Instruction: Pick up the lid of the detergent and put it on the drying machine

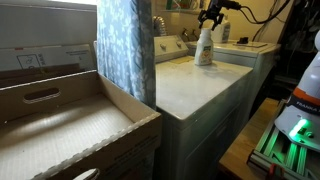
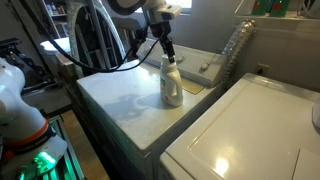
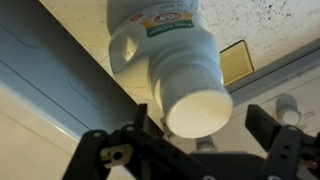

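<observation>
Atop the large white drying machine (image 2: 115,105) stands the slim whitish detergent bottle (image 2: 171,85), small pale round lid (image 3: 198,112) on; black gripper (image 3: 200,125) spread around it; second white appliance (image 2: 250,130) at four o'clock.

The arm (image 2: 163,10) is white with a dark grey joint, and thin black cables (image 2: 108,68) trail from it. The fingers (image 3: 272,135) are black and angular, with hinged links.

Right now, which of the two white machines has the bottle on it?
The drying machine with the smooth flat top, under the gripper; the detergent stands on it. The other machine shows a framed lid panel.
</observation>
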Robot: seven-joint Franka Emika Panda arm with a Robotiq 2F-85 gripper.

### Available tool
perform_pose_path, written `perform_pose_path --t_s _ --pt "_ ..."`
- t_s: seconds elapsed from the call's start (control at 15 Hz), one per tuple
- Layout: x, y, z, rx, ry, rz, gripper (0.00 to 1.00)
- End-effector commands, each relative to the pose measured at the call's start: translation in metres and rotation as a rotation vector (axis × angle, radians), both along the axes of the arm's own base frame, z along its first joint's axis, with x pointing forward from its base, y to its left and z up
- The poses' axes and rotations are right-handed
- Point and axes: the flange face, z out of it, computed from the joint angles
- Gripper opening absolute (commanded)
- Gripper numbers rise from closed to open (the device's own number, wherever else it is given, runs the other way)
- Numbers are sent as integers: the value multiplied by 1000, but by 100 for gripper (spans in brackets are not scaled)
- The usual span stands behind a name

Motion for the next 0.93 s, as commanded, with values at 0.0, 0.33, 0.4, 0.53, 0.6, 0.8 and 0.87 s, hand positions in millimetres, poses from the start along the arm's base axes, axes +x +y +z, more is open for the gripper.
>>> perform_pose_path --t_s 0.0,0.33,0.4,0.53,0.6,0.8,0.87 --pt "12 -4 -8 14 55 34 100" --pt "18 -4 -7 11 101 64 70" --pt "19 -4 -5 12 105 67 60" --pt "20 -6 -4 8 109 74 44" --pt "20 -6 -2 8 111 76 39" --pt "21 -8 3 4 111 78 39" --pt "20 -8 4 1 110 79 39"
